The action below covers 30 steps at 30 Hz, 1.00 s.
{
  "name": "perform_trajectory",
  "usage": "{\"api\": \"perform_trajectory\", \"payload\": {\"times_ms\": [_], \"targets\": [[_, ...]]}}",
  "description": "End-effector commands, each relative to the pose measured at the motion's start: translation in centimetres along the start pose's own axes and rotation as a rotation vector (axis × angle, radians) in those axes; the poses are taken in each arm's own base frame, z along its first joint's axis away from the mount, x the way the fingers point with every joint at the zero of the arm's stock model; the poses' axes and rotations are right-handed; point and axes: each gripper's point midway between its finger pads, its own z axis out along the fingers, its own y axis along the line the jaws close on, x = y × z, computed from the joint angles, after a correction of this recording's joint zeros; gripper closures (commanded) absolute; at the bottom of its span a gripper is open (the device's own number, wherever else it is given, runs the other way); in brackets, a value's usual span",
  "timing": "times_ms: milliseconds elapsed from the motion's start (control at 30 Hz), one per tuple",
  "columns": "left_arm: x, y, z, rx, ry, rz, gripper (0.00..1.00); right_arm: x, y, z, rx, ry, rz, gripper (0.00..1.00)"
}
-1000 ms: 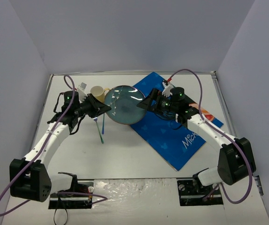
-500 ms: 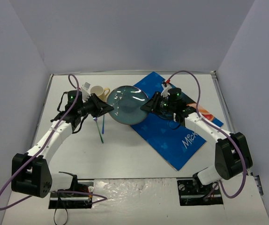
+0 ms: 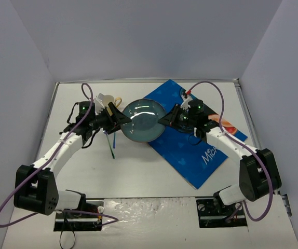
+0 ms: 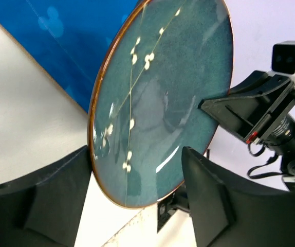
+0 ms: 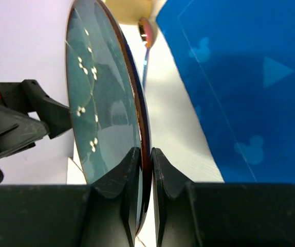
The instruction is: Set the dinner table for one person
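A teal glazed plate with a brown rim hangs tilted above the white dinner table, between my two grippers. My right gripper is shut on its right rim; in the right wrist view both fingers pinch the plate at the right gripper. My left gripper stands open around the left rim. In the left wrist view the plate sits loose between the spread jaws of the left gripper.
A blue Mickey-print placemat lies diagonally at the right, under the plate's right side. A cream mug stands behind the left gripper. Thin green and blue utensils lie on the table below the left gripper. Grey walls enclose the table.
My right gripper has shut on the plate's right rim. My left gripper, earlier shut on the left rim, has opened. The plate has shifted slightly right.
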Motion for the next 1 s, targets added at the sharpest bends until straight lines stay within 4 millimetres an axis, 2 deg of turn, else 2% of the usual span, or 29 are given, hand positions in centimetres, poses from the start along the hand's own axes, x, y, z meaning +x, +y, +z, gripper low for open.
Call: {"api": "perform_trajectory", "payload": {"times_ms": [0, 100, 167, 233, 267, 433, 567, 600, 700, 767, 833, 967], "targets": [[-2.1, -2.7, -1.3, 0.037, -0.078, 0.172, 0.25, -3.6, 1.4, -2.5, -0.048, -0.133, -0.077, 1.0], [-2.3, -1.7, -1.6, -0.025, -0.085, 0.205, 0.09, -4.2, 1.1, -3.6, -0.05, -0.157, -0.066, 1.0], [-2.7, -1.5, -2.1, -0.063, -0.092, 0.236, 0.03, -5.1, 0.4, -4.4, -0.04, -0.185, -0.055, 1.0], [-3.2, -1.5, -2.8, -0.099, -0.11, 0.277, 0.03, -5.9, -0.9, -5.3, -0.014, -0.215, -0.034, 1.0], [-3.4, -1.3, -3.1, -0.122, -0.12, 0.296, 0.03, -6.0, -1.0, -5.4, -0.013, -0.218, -0.034, 1.0], [-5.7, 0.6, -6.5, -0.345, -0.21, 0.416, 0.03, -7.8, -3.5, -7.0, 0.04, -0.283, -0.007, 1.0], [-7.0, 2.1, -9.8, -0.517, -0.264, 0.52, 0.03, -10.2, -6.1, -8.5, 0.08, -0.345, 0.025, 1.0], [-7.2, 2.3, -10.4, -0.546, -0.281, 0.52, 0.03, -10.2, -5.9, -8.5, 0.072, -0.344, 0.022, 1.0], [-8.0, 4.0, -12.7, -0.677, -0.334, 0.569, 0.03, -11.7, -8.3, -9.6, 0.069, -0.385, 0.059, 1.0], [-8.1, 4.8, -13.4, -0.717, -0.355, 0.583, 0.03, -12.0, -9.7, -9.9, 0.058, -0.406, 0.089, 1.0], [-8.2, 5.5, -13.7, -0.741, -0.372, 0.583, 0.03, -12.3, -10.0, -9.9, 0.021, -0.427, 0.086, 1.0], [-8.0, 6.2, -13.4, -0.738, -0.361, 0.566, 0.03, -11.7, -11.2, -9.3, 0.001, -0.413, 0.084, 1.0]]}}
